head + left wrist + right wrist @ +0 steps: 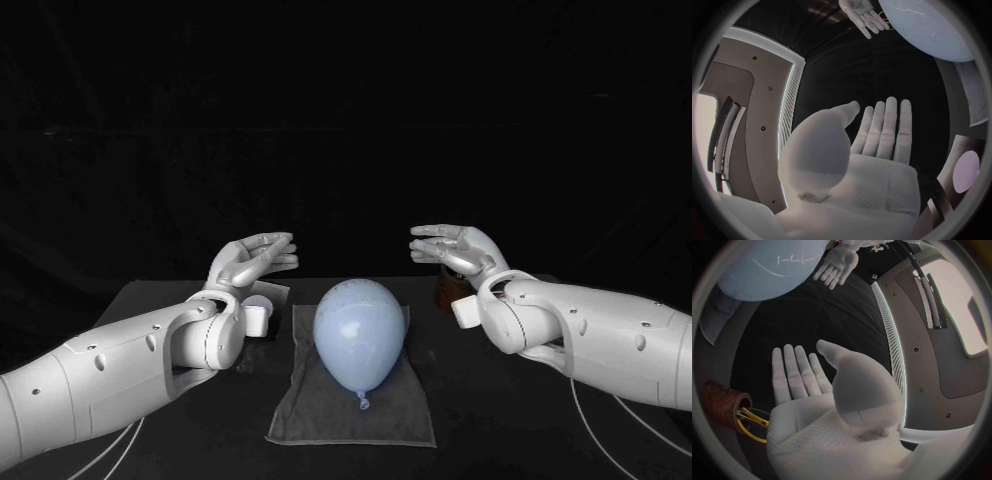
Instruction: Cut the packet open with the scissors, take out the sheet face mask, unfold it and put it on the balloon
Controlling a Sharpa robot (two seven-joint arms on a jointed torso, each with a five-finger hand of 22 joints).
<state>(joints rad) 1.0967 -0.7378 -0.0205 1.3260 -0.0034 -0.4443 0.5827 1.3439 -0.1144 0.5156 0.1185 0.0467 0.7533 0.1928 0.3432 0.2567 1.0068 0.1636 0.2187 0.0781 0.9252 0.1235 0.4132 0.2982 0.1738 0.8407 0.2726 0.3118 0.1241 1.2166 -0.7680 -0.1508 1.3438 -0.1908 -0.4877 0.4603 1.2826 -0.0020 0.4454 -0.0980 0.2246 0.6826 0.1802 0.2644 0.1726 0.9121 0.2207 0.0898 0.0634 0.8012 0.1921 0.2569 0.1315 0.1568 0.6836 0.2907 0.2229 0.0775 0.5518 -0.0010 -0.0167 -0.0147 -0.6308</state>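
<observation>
Head view first: the left hand (pixel 257 258) is hovering above the table (pixel 505 420), fingers loosely curled and apart, holding nothing. Facing it across the gap, the right hand (pixel 454 250) is hanging at about the same height, just as empty, fingers spread. Between and below them the balloon (pixel 361 335) is lying on a grey cloth (pixel 310 425), its knot pointing towards the robot, and neither hand is touching it. A packet with a pale round patch on it is sitting just beside the left wrist, and a brown holder (pixel 450 290) is peeking out behind the right hand. Over to the left wrist view: the left hand (pixel 873 145) is showing an open palm with nothing in it, the balloon (pixel 926 25) is lying well apart from it, and the right hand (pixel 862 15) is hovering beyond. Now the right wrist view: the right hand (pixel 817 390) is open too, palm bare. Near it the scissors (pixel 748 422) are standing in the holder (pixel 720 402), yellow handles sticking out. The balloon (pixel 770 265) is resting on the cloth (pixel 717 320), with the left hand (pixel 837 265) beyond it.
</observation>
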